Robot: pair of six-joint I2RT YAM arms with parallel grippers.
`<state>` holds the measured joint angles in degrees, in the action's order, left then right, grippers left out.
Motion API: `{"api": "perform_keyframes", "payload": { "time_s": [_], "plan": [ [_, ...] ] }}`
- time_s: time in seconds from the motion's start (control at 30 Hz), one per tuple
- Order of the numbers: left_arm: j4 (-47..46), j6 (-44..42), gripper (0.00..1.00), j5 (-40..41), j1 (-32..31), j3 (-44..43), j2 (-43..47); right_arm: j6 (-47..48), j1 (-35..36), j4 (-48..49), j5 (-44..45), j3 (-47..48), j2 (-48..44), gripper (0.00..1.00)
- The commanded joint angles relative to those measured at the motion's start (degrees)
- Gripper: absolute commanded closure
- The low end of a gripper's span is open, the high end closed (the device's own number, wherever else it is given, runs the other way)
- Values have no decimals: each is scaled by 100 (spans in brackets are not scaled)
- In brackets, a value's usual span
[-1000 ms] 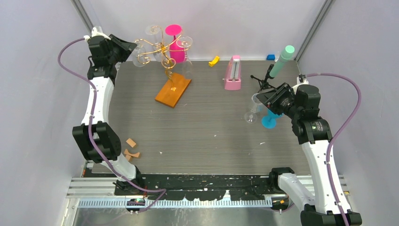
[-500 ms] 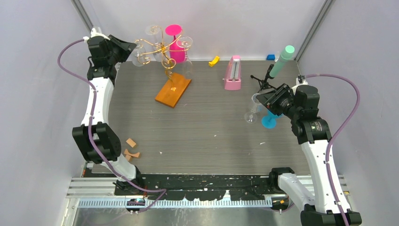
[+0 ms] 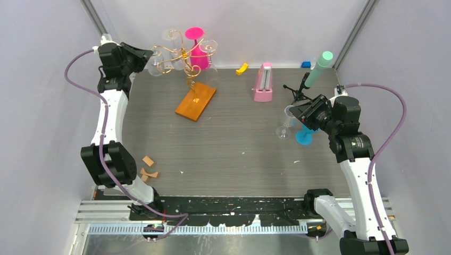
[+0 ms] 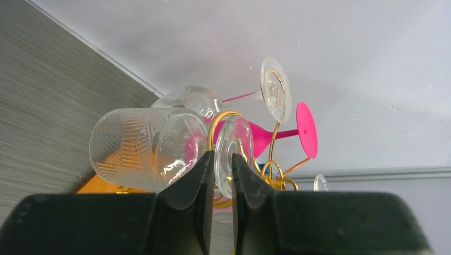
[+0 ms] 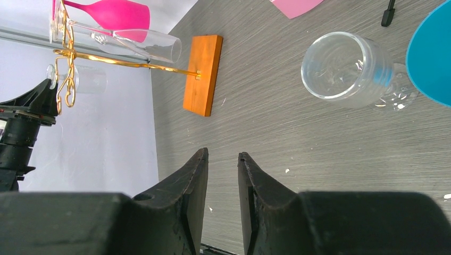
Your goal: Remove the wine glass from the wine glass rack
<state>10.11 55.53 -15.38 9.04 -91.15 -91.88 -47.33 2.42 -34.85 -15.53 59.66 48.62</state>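
Observation:
The wine glass rack (image 3: 181,54) is a gold wire stand on a flat orange base (image 3: 195,103) at the back left. It also shows in the left wrist view (image 4: 276,164). Several glasses hang from its arms, among them a pink one (image 3: 199,56). My left gripper (image 3: 149,54) is up at the rack's left arm. In the left wrist view my left gripper (image 4: 222,159) is shut on the round foot (image 4: 232,151) of a clear patterned wine glass (image 4: 143,149). My right gripper (image 3: 294,111) hovers at the right, and in its wrist view (image 5: 222,156) its jaws are slightly apart with nothing between them.
A clear glass (image 3: 284,129) and a blue glass (image 3: 304,137) stand by my right gripper. A pink box (image 3: 263,82), a black tripod with a green tube (image 3: 317,69), a yellow piece (image 3: 242,68) and a blue block (image 3: 306,64) are at the back. Wooden blocks (image 3: 148,167) lie front left.
My left gripper has shifted slightly to the front and to the left, still shut on the glass foot. The rack top has swayed a little left. The right arm has not moved.

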Motion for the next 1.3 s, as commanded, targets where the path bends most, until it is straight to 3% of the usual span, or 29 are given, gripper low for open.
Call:
{"api": "perform_keyframes", "payload": {
  "time_s": [0.0,0.4,1.27],
  "plan": [
    [88,195,100,258,93,-249,267,-51,10,259,49,-23,-98,68],
    [225,413,100,307,177,-432,243,-85,9,302,61,-65,-78,68],
    [-2259,1748,100,257,230,669,364,-120,15,355,66,-145,-72,68]
  ]
}}
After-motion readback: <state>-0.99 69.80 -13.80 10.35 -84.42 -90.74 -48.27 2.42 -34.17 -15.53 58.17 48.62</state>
